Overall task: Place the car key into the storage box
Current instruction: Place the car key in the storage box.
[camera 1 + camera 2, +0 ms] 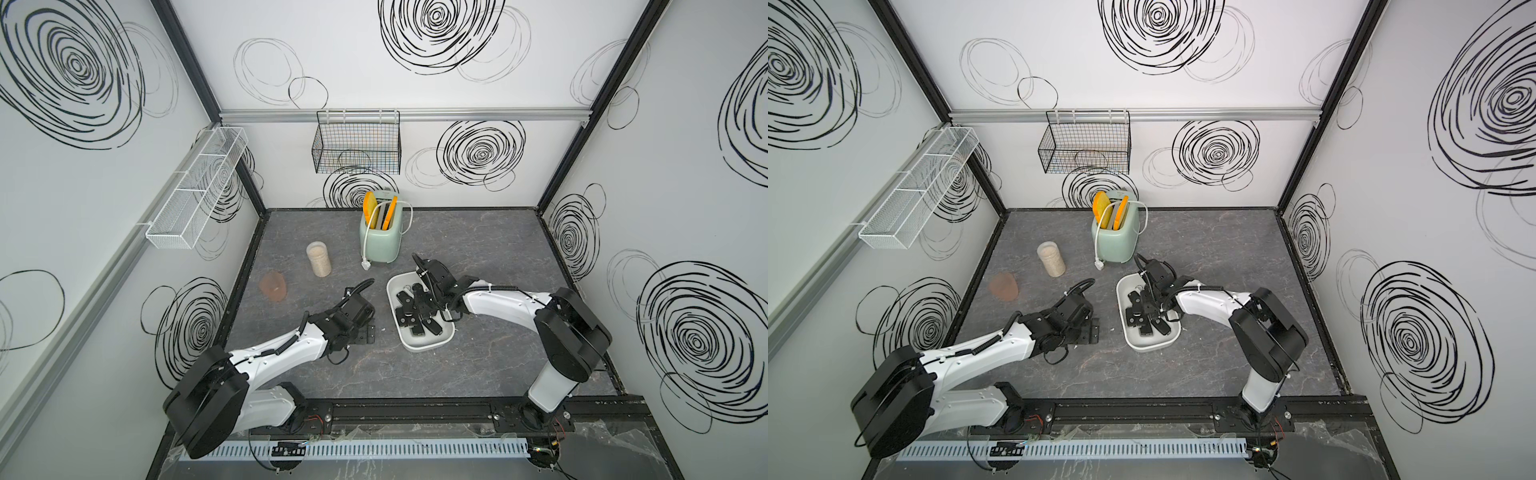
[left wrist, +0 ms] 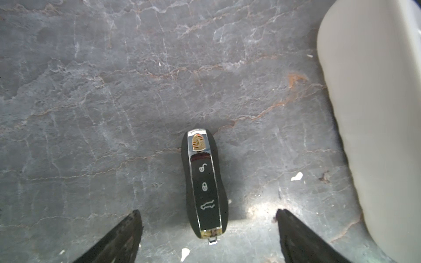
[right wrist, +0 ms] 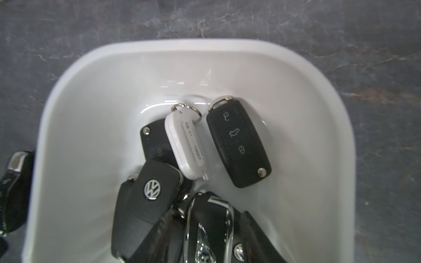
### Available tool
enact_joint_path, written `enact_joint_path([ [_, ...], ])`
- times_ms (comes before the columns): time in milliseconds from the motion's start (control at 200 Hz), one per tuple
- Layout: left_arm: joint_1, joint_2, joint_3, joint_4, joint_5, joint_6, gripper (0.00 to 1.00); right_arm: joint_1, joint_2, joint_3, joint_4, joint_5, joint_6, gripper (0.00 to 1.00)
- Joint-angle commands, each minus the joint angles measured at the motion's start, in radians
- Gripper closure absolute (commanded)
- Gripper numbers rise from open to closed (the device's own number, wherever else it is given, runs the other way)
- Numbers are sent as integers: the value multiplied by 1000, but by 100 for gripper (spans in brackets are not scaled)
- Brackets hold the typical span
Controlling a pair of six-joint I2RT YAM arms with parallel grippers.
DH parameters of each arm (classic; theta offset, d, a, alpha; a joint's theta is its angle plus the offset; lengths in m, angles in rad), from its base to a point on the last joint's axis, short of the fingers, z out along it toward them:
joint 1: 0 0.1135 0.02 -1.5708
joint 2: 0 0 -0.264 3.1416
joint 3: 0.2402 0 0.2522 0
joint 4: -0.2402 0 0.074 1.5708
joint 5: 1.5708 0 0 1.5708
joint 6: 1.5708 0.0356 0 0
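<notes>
Beside the box, the left claw (image 2: 207, 211) is spread wide over the key (image 2: 204, 182). One of its fingers (image 2: 123, 239) stands on each side of the key's tab end. Bare table (image 2: 114, 91) shows in both gaps, so the claw touches nothing and holds nothing. The key lies flat, buttons up, outside the box (image 2: 376, 113), near its outer wall but apart from it. In both top views the claw's body hides the key.

Over the box, the right claw (image 1: 420, 305) reaches down among the keys (image 3: 239, 143) piled inside. Dark shapes at the edge of its wrist view blend with the key bodies, so I cannot tell whether it is parted or clamped on one. A white tag (image 3: 184, 145) on a ring lies across one black key in that pile.

Behind the box, near it, stands the toaster (image 1: 382, 245) with orange slices in its slots and its plug on the table. The jar (image 1: 319, 259) and the brown cup (image 1: 273, 287) stand farther off, on the box's left-arm side. The basket (image 1: 357, 143) and the rack (image 1: 195, 191) hang on the walls, well apart from the box.
</notes>
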State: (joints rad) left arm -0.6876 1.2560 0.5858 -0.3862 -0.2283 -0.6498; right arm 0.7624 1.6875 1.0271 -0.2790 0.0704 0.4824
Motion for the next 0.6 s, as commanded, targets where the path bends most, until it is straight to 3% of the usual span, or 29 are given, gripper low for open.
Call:
enact_joint_path([
  [0, -4, 21, 31, 28, -25, 20, 8, -3, -84, 29, 21, -14, 11, 44],
  [170, 1, 63, 45, 39, -26, 41, 16, -15, -194, -13, 80, -73, 18, 32],
  [345, 14, 102, 48, 57, -4, 53, 25, -27, -323, -98, 163, -146, 19, 0],
  [595, 26, 151, 51, 78, 19, 61, 32, -36, -452, -189, 181, -221, 28, 1],
])
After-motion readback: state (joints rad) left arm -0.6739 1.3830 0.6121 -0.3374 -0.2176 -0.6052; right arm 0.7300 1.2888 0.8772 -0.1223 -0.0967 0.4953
